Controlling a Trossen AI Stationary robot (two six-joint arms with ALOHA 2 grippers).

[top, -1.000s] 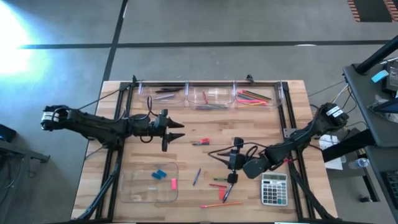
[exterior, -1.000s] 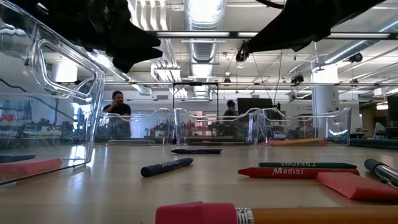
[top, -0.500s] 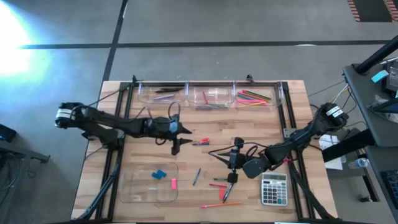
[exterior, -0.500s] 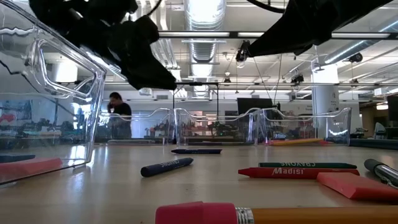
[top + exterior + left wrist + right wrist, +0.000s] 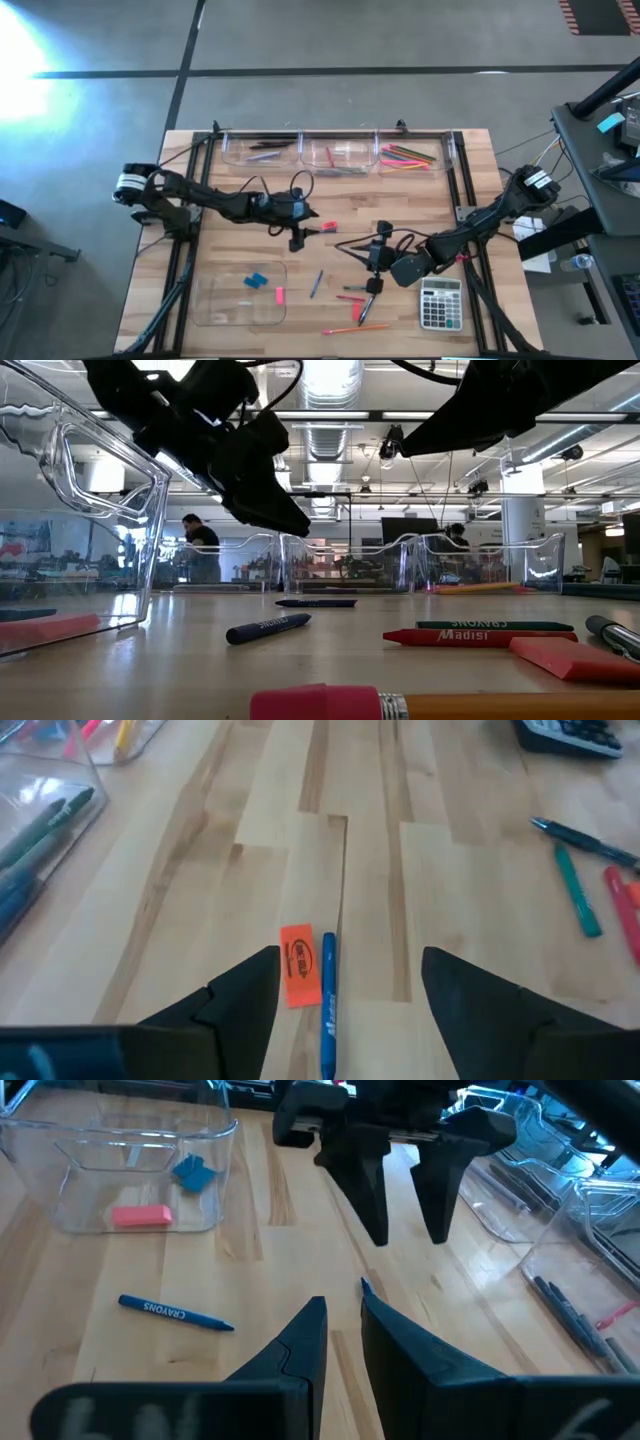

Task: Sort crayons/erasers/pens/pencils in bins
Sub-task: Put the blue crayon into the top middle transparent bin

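My left gripper (image 5: 304,230) hangs open over the table's middle, tipped downward. An orange-red eraser (image 5: 298,964) and a blue crayon (image 5: 328,1000) lie side by side on the wood below it, and in the left wrist view they show between its fingers, untouched. My right gripper (image 5: 378,258) waits right of centre, slightly open, with nothing seen between its fingers (image 5: 300,1342). Three clear bins (image 5: 338,155) stand in a row at the far edge, with sticks in them. The larger tray (image 5: 215,300) near the front left holds two blue erasers (image 5: 257,279) and a pink eraser (image 5: 279,294).
Another blue crayon (image 5: 316,285) lies beside the tray. Red and green crayons (image 5: 350,295) and an orange pencil (image 5: 345,327) lie near the front, left of a grey calculator (image 5: 440,303). Black frame rails (image 5: 190,230) run along both sides.
My left gripper has moved toward the table's right edge and sunk lower, tipping its fingers downward, and now hangs over the orange-red eraser and blue crayon. Nothing on the table has moved.
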